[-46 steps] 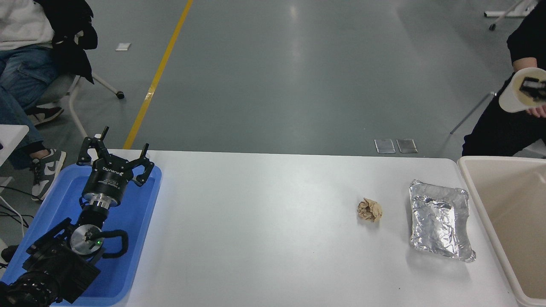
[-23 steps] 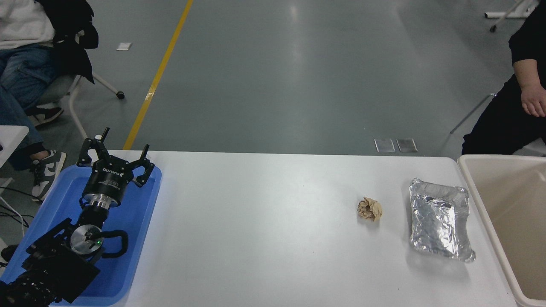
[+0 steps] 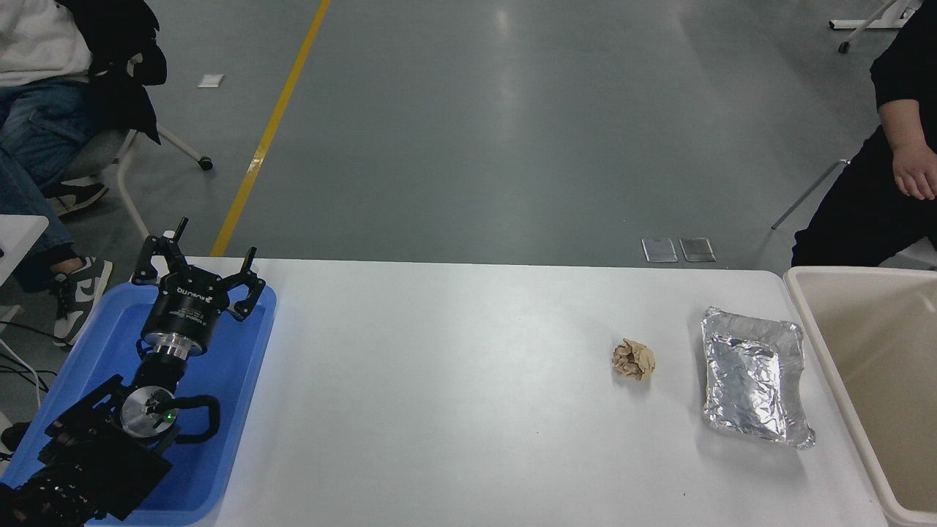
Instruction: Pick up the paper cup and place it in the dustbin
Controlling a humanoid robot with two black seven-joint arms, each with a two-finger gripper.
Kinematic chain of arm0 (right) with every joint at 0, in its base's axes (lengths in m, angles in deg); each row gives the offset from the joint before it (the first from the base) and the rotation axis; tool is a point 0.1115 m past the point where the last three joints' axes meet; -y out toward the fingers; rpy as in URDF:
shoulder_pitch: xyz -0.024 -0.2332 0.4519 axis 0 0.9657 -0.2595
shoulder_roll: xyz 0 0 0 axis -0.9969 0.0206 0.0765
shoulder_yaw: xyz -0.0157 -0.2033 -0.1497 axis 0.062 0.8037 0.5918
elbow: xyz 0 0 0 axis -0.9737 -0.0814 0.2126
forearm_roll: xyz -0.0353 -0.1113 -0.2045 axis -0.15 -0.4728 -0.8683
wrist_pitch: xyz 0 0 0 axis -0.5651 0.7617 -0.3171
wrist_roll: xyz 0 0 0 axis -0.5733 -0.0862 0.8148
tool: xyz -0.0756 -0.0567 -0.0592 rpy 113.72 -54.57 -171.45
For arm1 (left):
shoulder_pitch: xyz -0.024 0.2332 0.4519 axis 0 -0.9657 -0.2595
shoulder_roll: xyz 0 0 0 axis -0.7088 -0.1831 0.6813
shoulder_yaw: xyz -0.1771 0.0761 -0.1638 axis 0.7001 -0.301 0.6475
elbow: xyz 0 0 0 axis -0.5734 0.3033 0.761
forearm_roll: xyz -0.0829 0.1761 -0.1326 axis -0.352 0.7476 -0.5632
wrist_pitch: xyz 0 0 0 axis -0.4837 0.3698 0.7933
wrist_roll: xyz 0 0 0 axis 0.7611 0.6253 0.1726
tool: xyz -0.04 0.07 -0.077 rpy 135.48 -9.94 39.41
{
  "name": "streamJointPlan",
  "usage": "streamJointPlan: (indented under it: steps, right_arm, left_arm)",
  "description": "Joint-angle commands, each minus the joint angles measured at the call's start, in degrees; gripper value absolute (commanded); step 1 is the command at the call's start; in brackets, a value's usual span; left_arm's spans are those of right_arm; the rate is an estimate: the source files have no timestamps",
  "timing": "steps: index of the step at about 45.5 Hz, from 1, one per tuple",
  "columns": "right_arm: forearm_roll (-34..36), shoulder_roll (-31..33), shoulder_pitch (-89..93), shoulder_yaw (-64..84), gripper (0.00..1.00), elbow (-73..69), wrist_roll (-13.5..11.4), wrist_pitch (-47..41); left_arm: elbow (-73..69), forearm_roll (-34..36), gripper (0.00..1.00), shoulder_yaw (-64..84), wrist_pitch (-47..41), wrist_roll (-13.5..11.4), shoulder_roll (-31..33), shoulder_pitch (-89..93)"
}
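- Black left gripper [image 3: 199, 265] sits parked at the lower left over the blue tray [image 3: 241, 380], its fingers [image 3: 251, 287] spread wide — released, holding nothing.
- White lettering runs across the gripper's body, too small to read with certainty.
- Right arm and its claw lie outside the head view, so the claw's state does not show.
- Paper cup appears nowhere on the white table [image 3: 454, 410] or elsewhere in view.
- Beige dustbin [image 3: 827, 344] stands at the table's right edge, cut off by the picture's border; the part of its inside that shows holds no cup.
- Crinkled foil pouch [image 3: 754, 384] lies just beside the bin, with a crumpled brown paper ball [image 3: 634, 359] near it on the left.
- A person's hand [image 3: 915, 172] hangs at the far right — well apart from the bin.
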Motion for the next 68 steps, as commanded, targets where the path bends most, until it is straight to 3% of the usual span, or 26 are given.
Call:
streamJointPlan:
  steps: [1,8,21,32,52,68]
  right_arm:
    - [0.2,-1.0,1.9,-1.0,0.17,0.1,0.0,0.9]
    - [0.2,-0.9,1.3,-1.0,0.99,0.0,0.0,1.2]
    - [0.2,-2.2,-0.2,-0.9,1.0,-1.0,0.0,1.1]
    - [-0.1,0.4,-13.6,0.2,1.0,-4.6,0.0,0.3]
    - [-0.1,-1.2,-53.7,21.2,1.0,-41.0,-0.1,-0.4]
    - [0.0,-3.0,-72.4,24.7,1.0,-58.5,-0.2,-25.7]
  left_arm:
    - [0.0,0.0,1.0,0.0,0.0,0.0,0.0,0.0]
    - [0.0,0.0,1.0,0.0,0.0,0.0,0.0,0.0]
    - [0.1,0.0,1.0,0.0,0.0,0.0,0.0,0.0]
    - [0.0,0.0,1.0,0.0,0.0,0.0,0.0,0.0]
    - [0.0,0.0,1.0,0.0,0.1,0.0,0.1,0.0]
    - [0.1,0.0,1.0,-0.1,0.0,0.0,0.1,0.0]
